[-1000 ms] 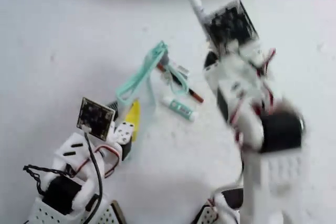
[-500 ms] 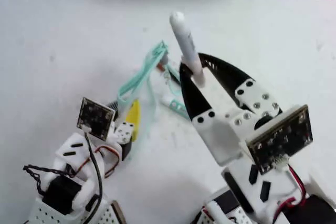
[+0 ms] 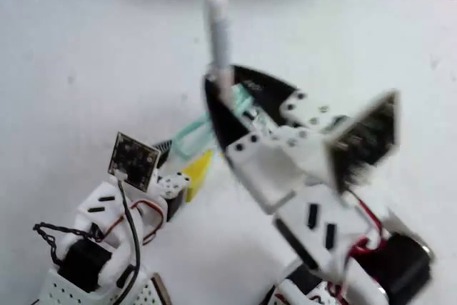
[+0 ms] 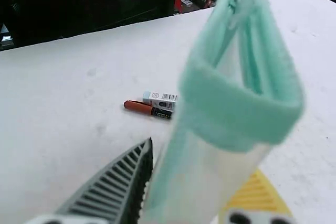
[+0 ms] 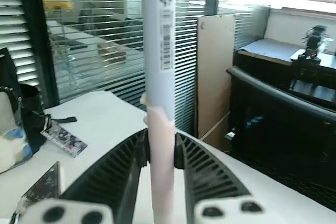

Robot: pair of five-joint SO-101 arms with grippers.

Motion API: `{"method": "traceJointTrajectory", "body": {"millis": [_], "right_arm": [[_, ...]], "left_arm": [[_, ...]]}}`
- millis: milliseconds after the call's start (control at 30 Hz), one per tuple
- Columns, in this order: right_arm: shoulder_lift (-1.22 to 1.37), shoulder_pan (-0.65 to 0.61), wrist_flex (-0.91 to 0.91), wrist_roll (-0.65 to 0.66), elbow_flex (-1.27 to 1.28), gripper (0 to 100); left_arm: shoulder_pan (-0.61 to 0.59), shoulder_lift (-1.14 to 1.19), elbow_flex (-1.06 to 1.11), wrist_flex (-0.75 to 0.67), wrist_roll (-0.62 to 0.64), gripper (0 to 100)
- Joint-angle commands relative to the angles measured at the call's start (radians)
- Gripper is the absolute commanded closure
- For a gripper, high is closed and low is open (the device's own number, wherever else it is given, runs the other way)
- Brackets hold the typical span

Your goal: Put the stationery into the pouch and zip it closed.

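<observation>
Pouch [image 4: 231,114] sits mouth open, its mint rim clamped in your left gripper [image 4: 194,192] low over the table [image 4: 63,77]. Your right gripper [image 5: 160,150] grips a white pen [image 5: 157,51] upright above it. 3 more items lie nearby: a reddish-brown pen [image 4: 139,107], a small white piece [image 4: 159,98] and a white stick with a teal label.

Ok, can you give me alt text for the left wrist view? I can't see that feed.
The left hand grips a mint-green clear-sided pouch, its mouth gaping open, between a grey ribbed finger and a yellow finger. Beyond it on the white table lie a reddish-brown pen and a small white labelled stick, side by side.
</observation>
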Motion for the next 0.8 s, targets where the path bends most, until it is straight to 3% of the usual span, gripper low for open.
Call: {"method": "traceJointTrajectory", "body": {"millis": [0, 600, 767], "right_arm": [[0.054, -0.048, -0.019, -0.011, -0.009, 98.1], [0.030, -0.013, -0.081, -0.009, 0.316, 98.1], [0.035, -0.019, -0.248, -0.009, 0.381, 98.1]], "left_arm": [[0.010, 0.010, -0.011, 0.005, 0.000, 79], [0.008, 0.010, -0.011, 0.002, 0.000, 79], [0.008, 0.010, -0.011, -0.017, 0.000, 79]]}}
